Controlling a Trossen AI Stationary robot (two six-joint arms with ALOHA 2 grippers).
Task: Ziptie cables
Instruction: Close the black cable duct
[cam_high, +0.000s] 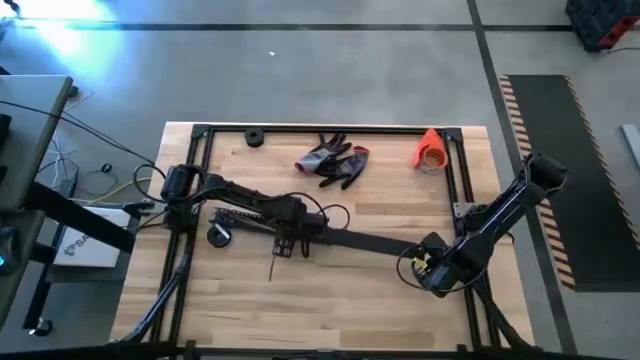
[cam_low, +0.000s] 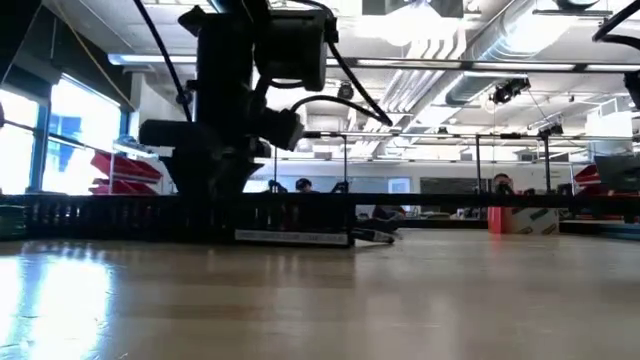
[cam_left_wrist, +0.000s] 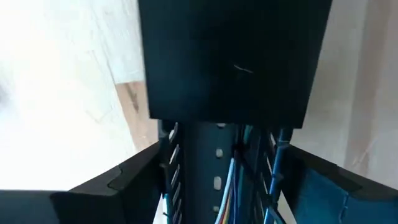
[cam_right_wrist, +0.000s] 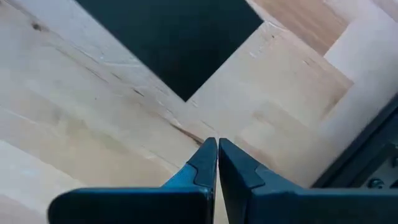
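A long flat black slotted strip (cam_high: 370, 243) lies across the middle of the table. In the left wrist view it is a channel (cam_left_wrist: 214, 155) with thin coloured cables (cam_left_wrist: 233, 180) running along inside it. My left gripper (cam_high: 290, 238) stands over the strip's left part, one finger on each side of it (cam_left_wrist: 224, 193). My right gripper (cam_high: 433, 272) is shut beside the strip's right end (cam_right_wrist: 168, 37), its tips (cam_right_wrist: 217, 146) just above bare wood with nothing between them. My left gripper has the slotted strip's two long sides (cam_left_wrist: 166, 168) between its two fingers, well in from the strip's left end. The fingers come from above, pointing down, and lie across the strip. The strip rests flat on the table.
Grey-and-red gloves (cam_high: 335, 162) and an orange cone-shaped piece (cam_high: 430, 150) lie at the far side. A black round part (cam_high: 253, 137) sits at the far left, and another (cam_high: 218, 235) sits near the left arm. A black frame rail (cam_high: 200, 130) borders the tabletop.
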